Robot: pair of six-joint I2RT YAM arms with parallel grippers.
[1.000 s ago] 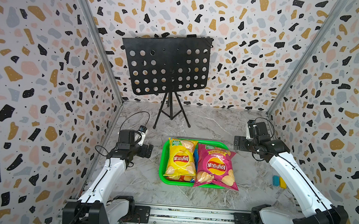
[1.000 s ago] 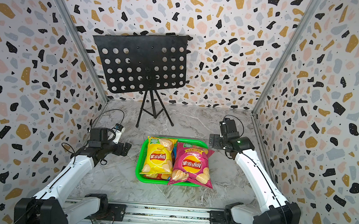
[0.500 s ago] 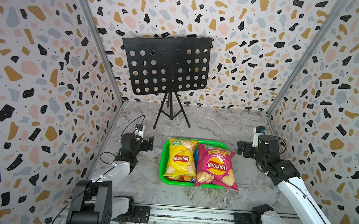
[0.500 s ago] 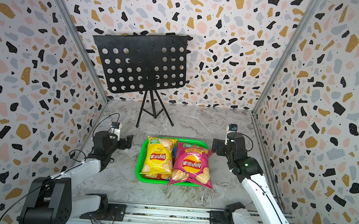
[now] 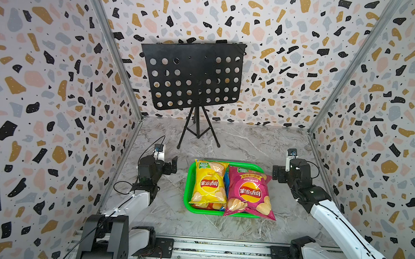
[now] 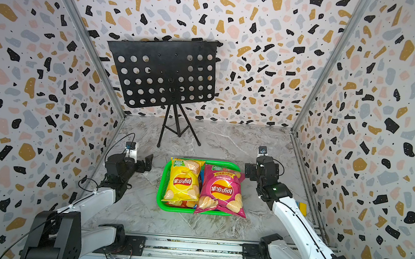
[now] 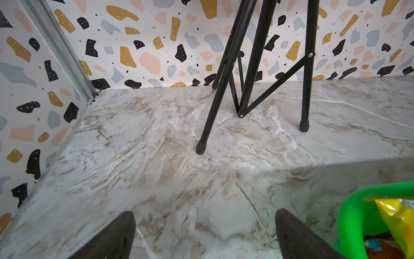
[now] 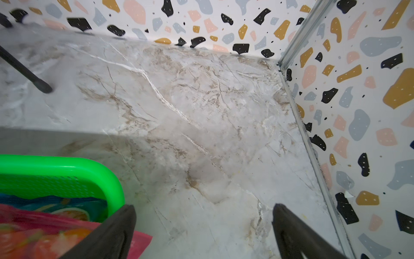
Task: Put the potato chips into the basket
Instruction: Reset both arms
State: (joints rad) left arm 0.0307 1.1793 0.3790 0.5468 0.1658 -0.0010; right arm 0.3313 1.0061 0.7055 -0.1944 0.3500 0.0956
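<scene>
The green basket (image 5: 189,184) (image 6: 161,182) sits at the table's front middle. In both top views a yellow bag (image 5: 208,183) (image 6: 182,181) and a pink bag (image 5: 249,193) (image 6: 222,190) of potato chips lie side by side on top; the pink one overhangs the front rim. A blue bag (image 5: 225,184) and an orange-red bag (image 5: 205,206) peek out beneath. My left gripper (image 5: 173,166) (image 7: 205,224) hangs open left of the basket (image 7: 349,206). My right gripper (image 5: 277,174) (image 8: 203,219) hangs open right of the basket (image 8: 67,163), near the pink bag's corner (image 8: 33,235). Neither holds anything.
A black perforated music stand (image 5: 193,76) on a tripod (image 7: 208,125) stands behind the basket. Patterned walls close in the left, right and back. Small yellow and blue objects (image 6: 301,207) lie by the right wall. A metal rail (image 5: 217,249) runs along the front.
Both arms have shifted and turned a little, with the grippers still open beside the basket. The bags and basket have not moved.
</scene>
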